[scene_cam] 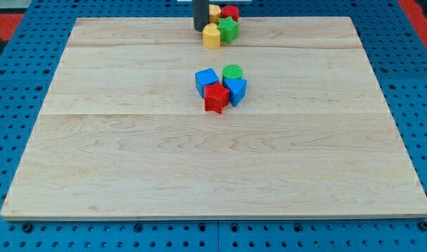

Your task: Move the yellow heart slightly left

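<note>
The near half of the worktop (129,175) is lying bare, and past it, around the middle, four blocks are sitting bunched together: a red block (215,97) nearest, a blue cube (206,81) touching it at the view's left, a blue block (235,89) at its right, and a green cylinder (232,71) just behind; none of these is figuring in the task. Farther off, by the view's top edge, a second bunch is crowding together: a yellow block (211,35) nearest, a green star (227,29) touching it at the right, then a second yellow block (214,11) and a red block (230,12) behind. Which yellow one is the heart I cannot tell for sure; the near one seems likelier. My tip (200,29) is resting on the board just left of this bunch, beside the near yellow block. There is no pincer on this rig, only the rod, so nothing is being gripped. Judging by this, I am in the approach step: a leftward push is calling for my tip to be circling round to the heart's right side, between it and its neighbours, then nudging gently so the others are not dragged along
</note>
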